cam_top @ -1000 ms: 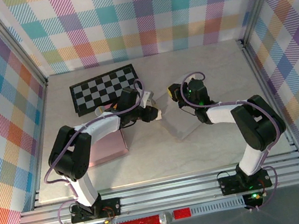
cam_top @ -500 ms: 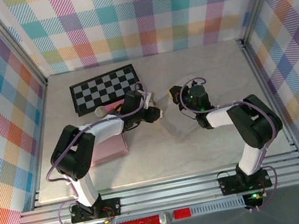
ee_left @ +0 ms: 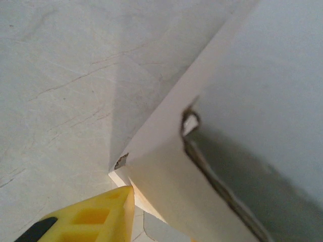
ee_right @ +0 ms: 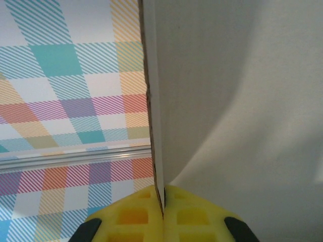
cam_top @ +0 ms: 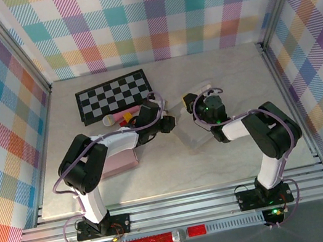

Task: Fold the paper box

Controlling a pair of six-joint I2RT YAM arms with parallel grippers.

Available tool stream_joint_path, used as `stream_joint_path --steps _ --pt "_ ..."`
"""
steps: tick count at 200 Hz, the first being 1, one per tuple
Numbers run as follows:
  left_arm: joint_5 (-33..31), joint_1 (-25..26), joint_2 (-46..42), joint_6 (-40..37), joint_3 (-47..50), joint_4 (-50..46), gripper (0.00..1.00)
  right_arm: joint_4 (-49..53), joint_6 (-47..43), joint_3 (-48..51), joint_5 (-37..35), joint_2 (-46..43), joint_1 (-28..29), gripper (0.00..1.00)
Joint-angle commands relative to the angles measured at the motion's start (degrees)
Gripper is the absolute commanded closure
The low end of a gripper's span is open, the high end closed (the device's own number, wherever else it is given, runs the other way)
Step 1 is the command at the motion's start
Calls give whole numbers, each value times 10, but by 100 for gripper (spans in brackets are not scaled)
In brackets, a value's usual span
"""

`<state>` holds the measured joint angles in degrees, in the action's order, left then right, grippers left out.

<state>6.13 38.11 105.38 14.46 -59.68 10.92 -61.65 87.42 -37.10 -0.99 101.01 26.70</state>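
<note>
The white paper box (cam_top: 193, 133) lies half-raised on the table between my two grippers. My right gripper (cam_top: 194, 105) is shut on the edge of one upright panel. In the right wrist view both yellow fingers (ee_right: 132, 217) pinch that thin panel (ee_right: 227, 75) where they meet (ee_right: 162, 201). My left gripper (cam_top: 167, 122) is at the box's left corner. In the left wrist view one yellow finger (ee_left: 101, 217) touches the corner of a folded flap (ee_left: 166, 171) with its tip. A gap shows along its inner face, and the panel hides most of the other finger.
A black-and-white chessboard (cam_top: 113, 96) lies at the back left, with a pink and yellow item (cam_top: 118, 116) at its front edge. A pink flat box (cam_top: 118, 160) sits under the left arm. Aluminium rails (cam_top: 183, 208) run along the near edge; plaid walls enclose the table.
My left gripper has shifted right, closer to the box's corner. My right gripper has turned and moved slightly left, and the panel it holds stands about as high as before.
</note>
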Motion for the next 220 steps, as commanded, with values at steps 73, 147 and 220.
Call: stream_joint_path --steps 73,147,220 --pt "-129 44 30 62 -17 20 70 -36 6 10 -2 15 23 100" --pt "-167 52 46 96 -40 17 88 -33 20 12 -6 17 27 100" --pt "-268 73 53 135 -93 -60 100 -4 27 4 -12 6 38 100"
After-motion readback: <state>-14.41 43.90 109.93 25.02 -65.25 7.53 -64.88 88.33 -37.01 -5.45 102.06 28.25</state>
